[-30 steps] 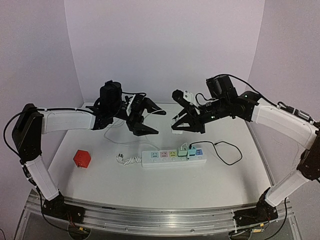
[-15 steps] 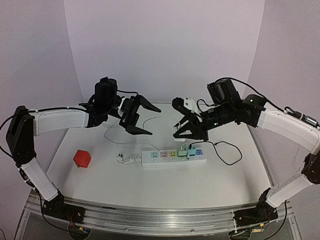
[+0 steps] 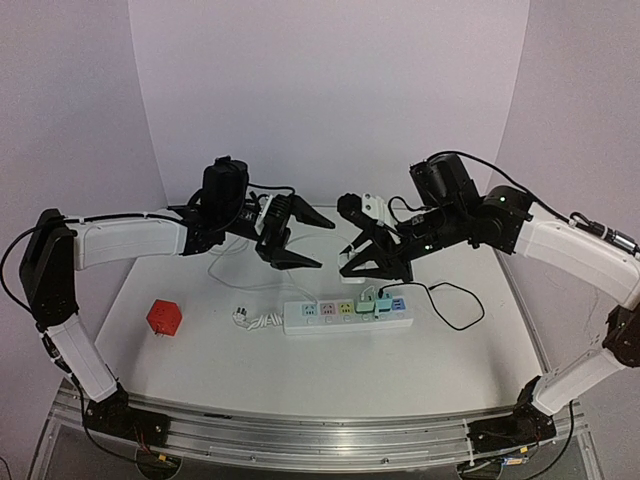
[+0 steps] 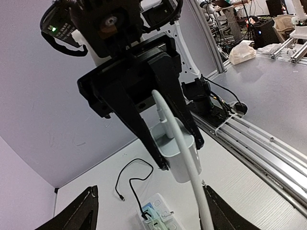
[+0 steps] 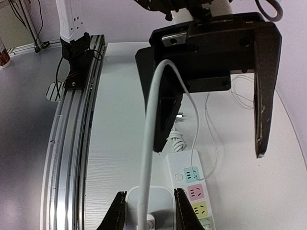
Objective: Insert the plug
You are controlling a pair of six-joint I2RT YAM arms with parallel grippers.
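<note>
The right tool (image 4: 182, 154) is clamped on a white plug (image 5: 160, 194), whose white cable (image 5: 149, 124) rises out between the fingers. The power strip (image 3: 345, 315) lies on the desk (image 3: 250, 370) below this tool. Facing it, the left tool (image 3: 328, 246) has its jaws spread wide and holds nothing.

In the right wrist view, the white plug (image 5: 148, 203) and the power strip (image 5: 192, 187) are cut off by the bottom edge. In the left wrist view, the strip and the white cable (image 4: 189, 165) are likewise cropped at the bottom.
</note>
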